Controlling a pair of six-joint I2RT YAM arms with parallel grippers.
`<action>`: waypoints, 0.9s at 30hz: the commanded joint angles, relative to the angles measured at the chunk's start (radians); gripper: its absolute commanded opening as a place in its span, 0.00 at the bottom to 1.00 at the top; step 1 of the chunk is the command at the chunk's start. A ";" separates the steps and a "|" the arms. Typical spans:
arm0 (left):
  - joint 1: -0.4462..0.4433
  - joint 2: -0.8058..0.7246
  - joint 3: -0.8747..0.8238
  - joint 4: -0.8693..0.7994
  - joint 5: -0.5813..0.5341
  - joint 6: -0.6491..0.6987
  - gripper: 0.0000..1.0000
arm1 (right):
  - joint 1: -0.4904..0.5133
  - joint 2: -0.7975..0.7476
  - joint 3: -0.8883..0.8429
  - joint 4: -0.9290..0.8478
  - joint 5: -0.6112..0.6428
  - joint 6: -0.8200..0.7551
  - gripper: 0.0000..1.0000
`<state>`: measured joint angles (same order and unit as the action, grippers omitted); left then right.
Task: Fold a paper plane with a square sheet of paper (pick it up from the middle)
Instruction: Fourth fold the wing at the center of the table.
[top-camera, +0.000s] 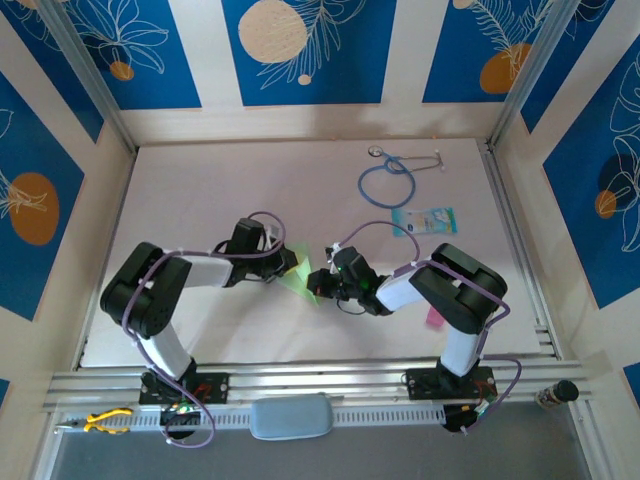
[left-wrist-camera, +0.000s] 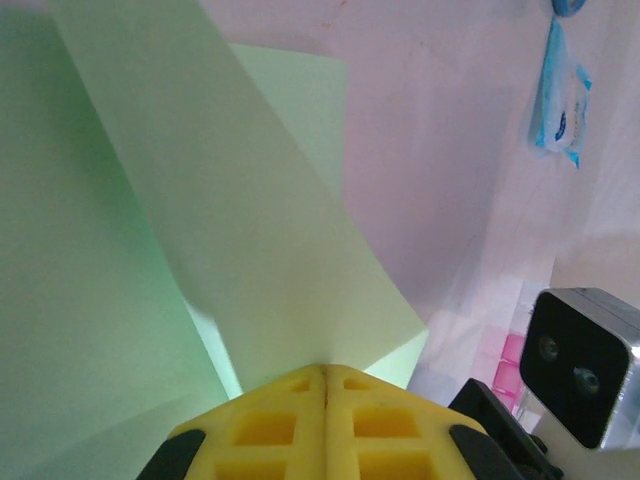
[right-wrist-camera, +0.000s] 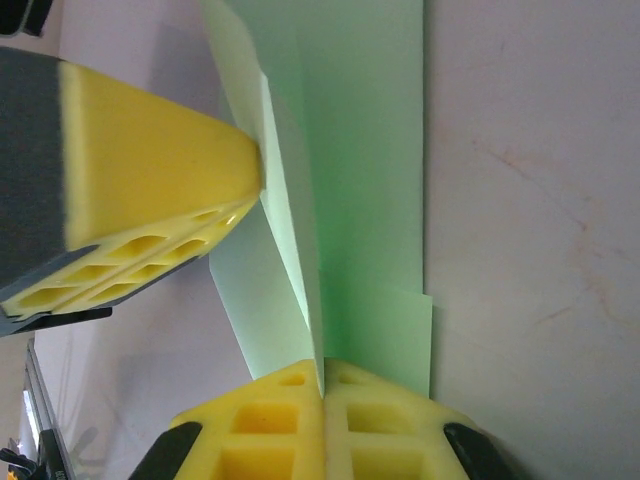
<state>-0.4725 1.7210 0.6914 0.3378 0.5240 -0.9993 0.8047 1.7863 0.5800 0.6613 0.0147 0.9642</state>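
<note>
The light-green sheet of paper (top-camera: 301, 283) is folded into several layers and hangs between both grippers near the table's middle. My left gripper (top-camera: 287, 262) is shut on one edge of it; in the left wrist view the folded paper (left-wrist-camera: 200, 230) rises straight out of the closed yellow pads (left-wrist-camera: 270, 425). My right gripper (top-camera: 320, 284) is shut on the opposite edge, with a crease of the paper (right-wrist-camera: 350, 150) standing up from its closed pads (right-wrist-camera: 390, 430). The left gripper's yellow fingers (right-wrist-camera: 150, 170) pinch the paper at the upper left of the right wrist view. I cannot make out a paper plane shape.
A blue stethoscope (top-camera: 388, 180) lies at the back right, with a teal-and-white plastic packet in front of it. A small pink strip (top-camera: 434, 317) lies by the right arm. Yellow pliers (top-camera: 105, 420) sit below the front rail.
</note>
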 joint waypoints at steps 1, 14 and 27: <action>-0.006 0.028 0.029 0.024 -0.002 -0.019 0.01 | -0.001 0.032 -0.026 -0.057 -0.020 0.017 0.01; -0.005 0.043 0.054 0.000 -0.016 -0.009 0.03 | -0.013 0.034 -0.014 -0.084 -0.047 0.022 0.01; -0.006 0.078 0.072 -0.006 -0.033 -0.014 0.04 | -0.030 0.046 0.015 -0.130 -0.094 0.028 0.01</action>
<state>-0.4728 1.7779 0.7345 0.3298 0.5079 -1.0126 0.7788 1.7920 0.5949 0.6342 -0.0483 0.9791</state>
